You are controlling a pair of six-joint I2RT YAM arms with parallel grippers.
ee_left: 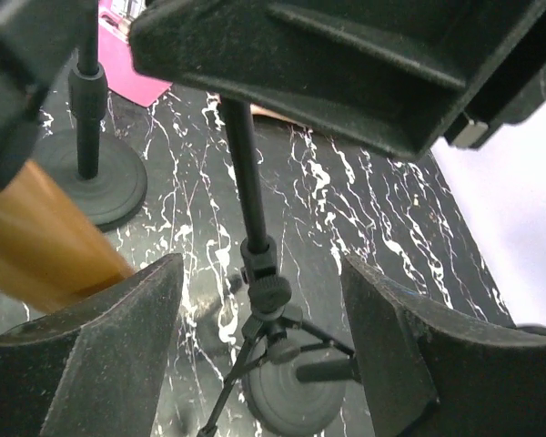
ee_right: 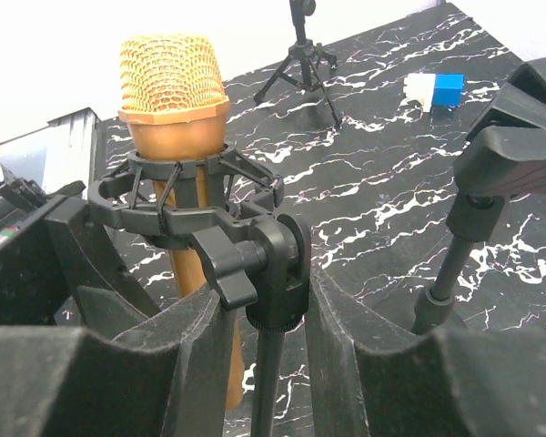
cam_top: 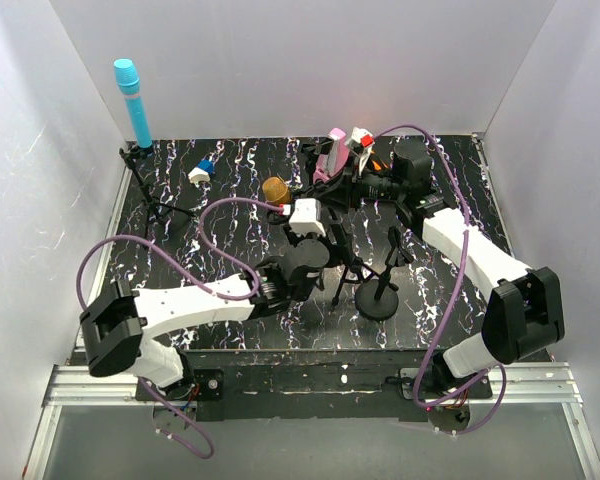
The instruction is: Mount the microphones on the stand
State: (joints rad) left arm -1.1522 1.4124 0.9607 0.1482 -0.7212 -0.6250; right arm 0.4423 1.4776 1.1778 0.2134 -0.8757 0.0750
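An orange-gold microphone (ee_right: 171, 109) stands upright in a black shock mount on a stand (ee_right: 275, 273). My right gripper (ee_right: 273, 314) is shut on that stand's swivel joint just below the mount. In the top view this microphone (cam_top: 275, 188) is at the table's middle, with the right gripper (cam_top: 332, 193) to its right. My left gripper (ee_left: 259, 273) is open and holds nothing. The microphone's orange body (ee_left: 36, 241) lies outside its left finger. A tripod stand's pole (ee_left: 251, 196) shows far below between the fingers. A cyan microphone (cam_top: 130, 100) sits in a stand at the back left.
A round-base stand (cam_top: 378, 298) and a tripod stand (cam_top: 342, 268) are in front of the arms. A pink object (cam_top: 332, 152) sits at the back. A small blue and white block (cam_top: 202, 172) lies at the back left. White walls enclose the table.
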